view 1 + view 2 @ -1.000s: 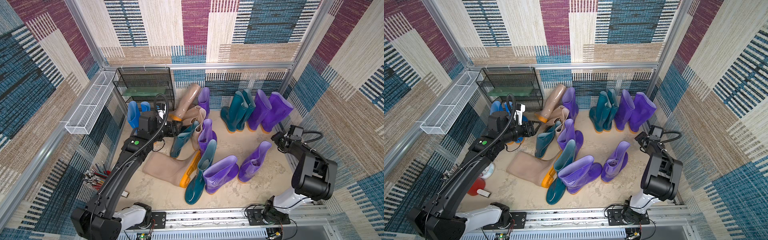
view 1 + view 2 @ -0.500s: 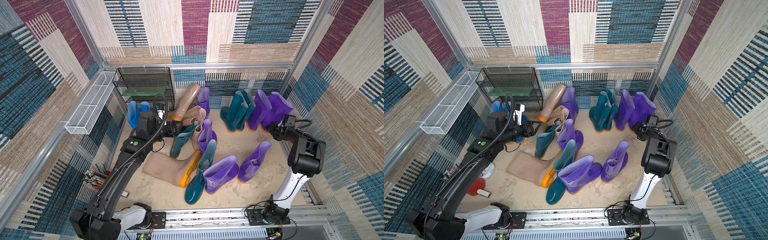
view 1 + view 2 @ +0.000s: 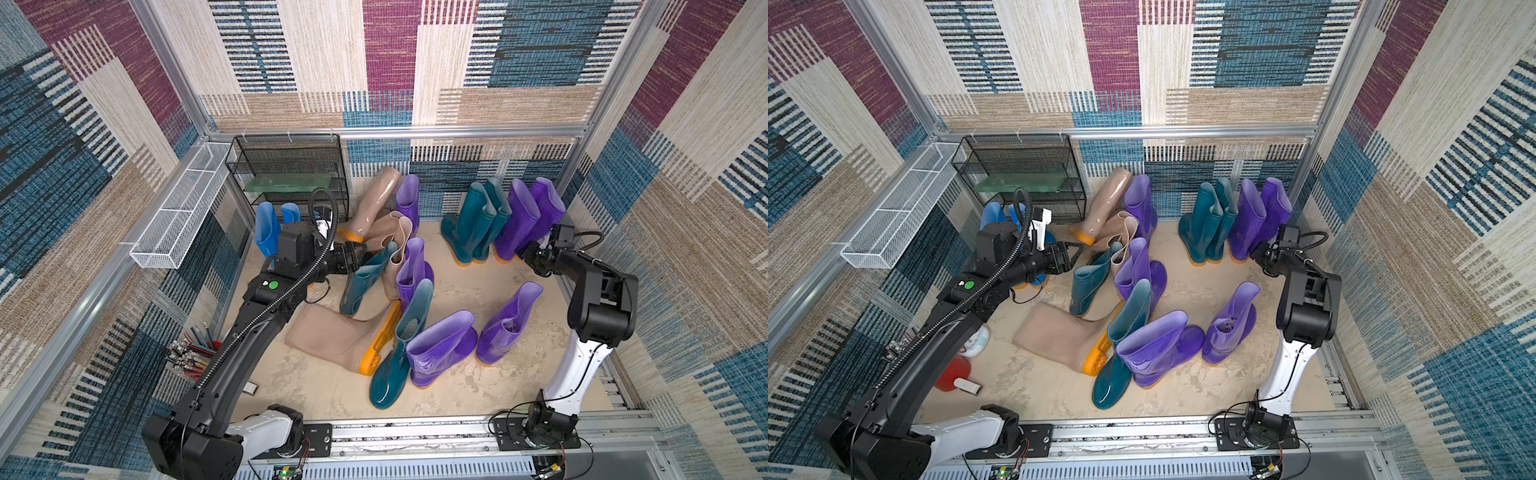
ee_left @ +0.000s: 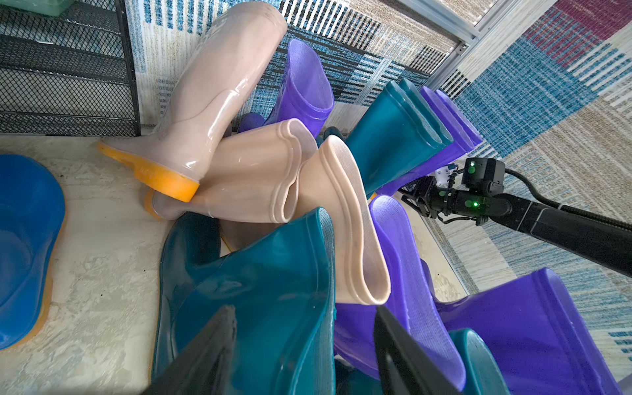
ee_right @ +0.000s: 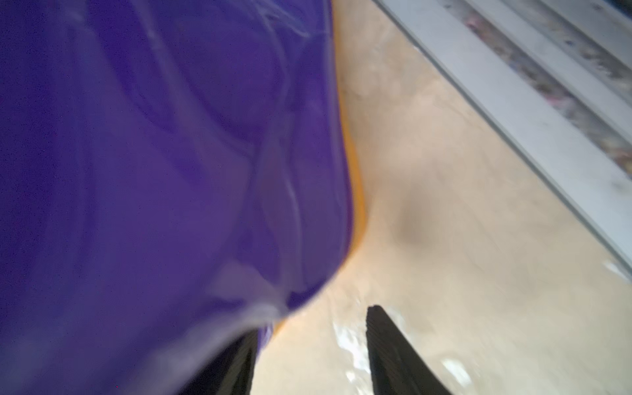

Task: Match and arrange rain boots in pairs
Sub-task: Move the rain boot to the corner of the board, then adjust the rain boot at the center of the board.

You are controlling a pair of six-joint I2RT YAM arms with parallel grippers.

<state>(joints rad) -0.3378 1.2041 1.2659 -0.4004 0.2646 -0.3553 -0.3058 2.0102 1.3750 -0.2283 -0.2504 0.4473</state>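
Far left, beside the wire rack [image 3: 291, 178], two blue boots [image 3: 266, 230] stand together, which looks like one finished pair. The left gripper [image 3: 1079, 249] hovers over the edge of the central heap, its jaws open above a short teal boot [image 3: 359, 286], not clenched on it.

That heap is the work left. Beige boots [image 3: 376, 203] lean and lie across each other, loose purple boots [image 3: 440, 349] stand among them, and a tall teal boot [image 3: 401, 349] is wedged in front. None is matched.

Further right, at the back wall, a teal pair [image 3: 473, 224] and a purple pair [image 3: 525, 218] stand upright side by side, apparently done. The right gripper [image 3: 528, 254] sits low by the foot of that purple pair. Its jaws are parted with bare table [image 3: 457, 291] showing between them, so they grasp nothing. Three pairs seem set, and well over half the boots remain.
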